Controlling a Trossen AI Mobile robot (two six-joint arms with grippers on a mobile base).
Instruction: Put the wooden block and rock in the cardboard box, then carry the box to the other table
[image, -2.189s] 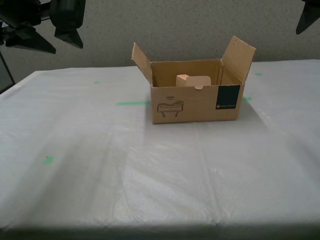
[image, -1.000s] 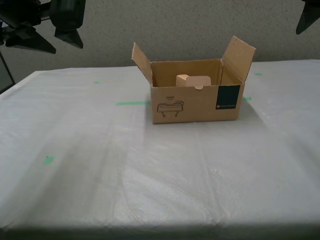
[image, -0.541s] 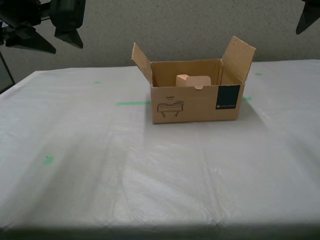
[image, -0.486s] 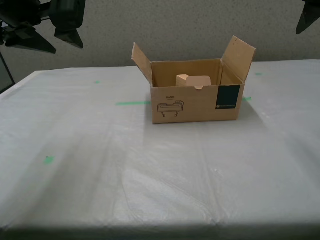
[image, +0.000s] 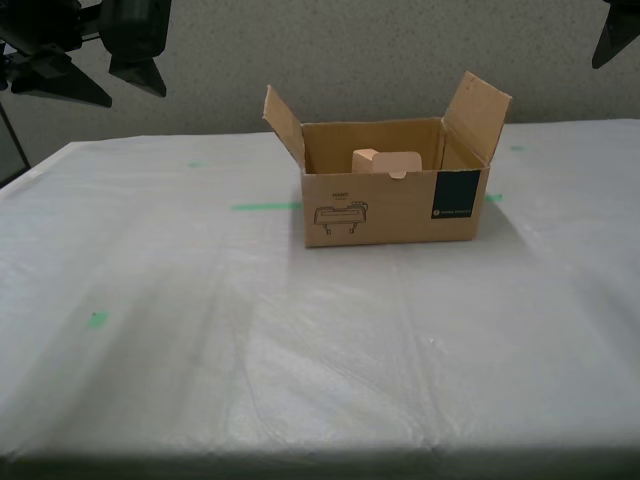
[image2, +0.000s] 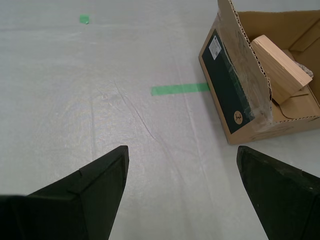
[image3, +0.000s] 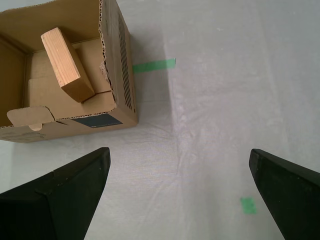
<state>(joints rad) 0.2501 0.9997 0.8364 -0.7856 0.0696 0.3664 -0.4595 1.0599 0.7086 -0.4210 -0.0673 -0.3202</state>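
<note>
Looks like a robot test lab or office bay, not a home: table (image: 300, 350) wrapped in wrinkled whitish plastic film, green tape marks (image: 266, 206) stuck on it as position markers, plain grey speckled partition wall (image: 350, 50) behind.

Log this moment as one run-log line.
cardboard box: on filmed table, flaps open | wooden block: inside, tilted | rock: barely visible behind block | first gripper: open, empty | second gripper: open, empty

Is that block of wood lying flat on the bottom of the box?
No. In the first wrist view the wooden block sits tilted inside the cardboard box, one end raised against the inner cardboard.
</note>
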